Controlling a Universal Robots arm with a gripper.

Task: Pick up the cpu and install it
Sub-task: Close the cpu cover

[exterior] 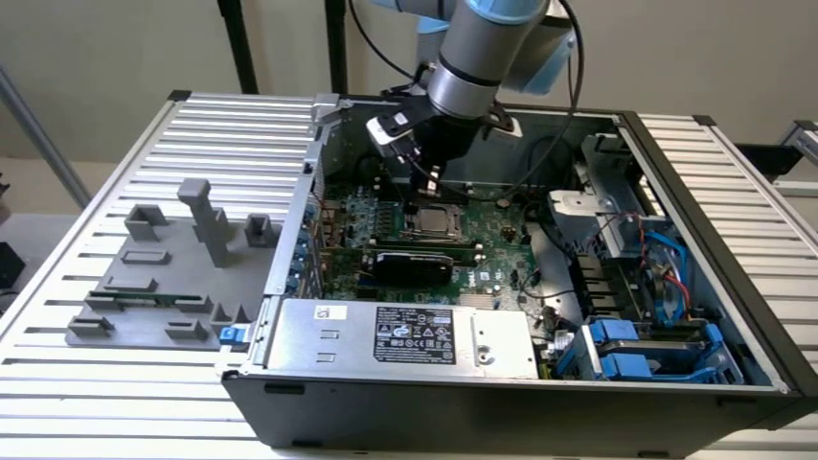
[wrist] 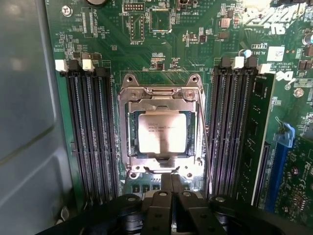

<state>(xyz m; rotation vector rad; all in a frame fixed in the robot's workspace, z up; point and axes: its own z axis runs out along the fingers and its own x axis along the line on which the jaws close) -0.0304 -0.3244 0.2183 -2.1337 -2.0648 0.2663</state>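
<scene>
The cpu (wrist: 161, 133), a pale silver square chip, lies flat inside the metal-framed socket (wrist: 161, 95) on the green motherboard. In the exterior view the cpu (exterior: 439, 220) sits in the middle of the open computer case. My gripper (exterior: 428, 177) hangs just above the socket at its left edge in that view. In the wrist view the gripper (wrist: 171, 180) has its black fingers (wrist: 162, 205) pressed together, shut, with nothing between them, just off the socket's edge and apart from the chip.
Black memory slots (wrist: 93, 132) flank the socket on both sides. A silver box with a black label (exterior: 402, 335) fills the case's front, with a black card (exterior: 409, 262) behind it. Blue drive bays (exterior: 639, 350) stand at the exterior view's right and a grey fixture (exterior: 167, 278) at its left.
</scene>
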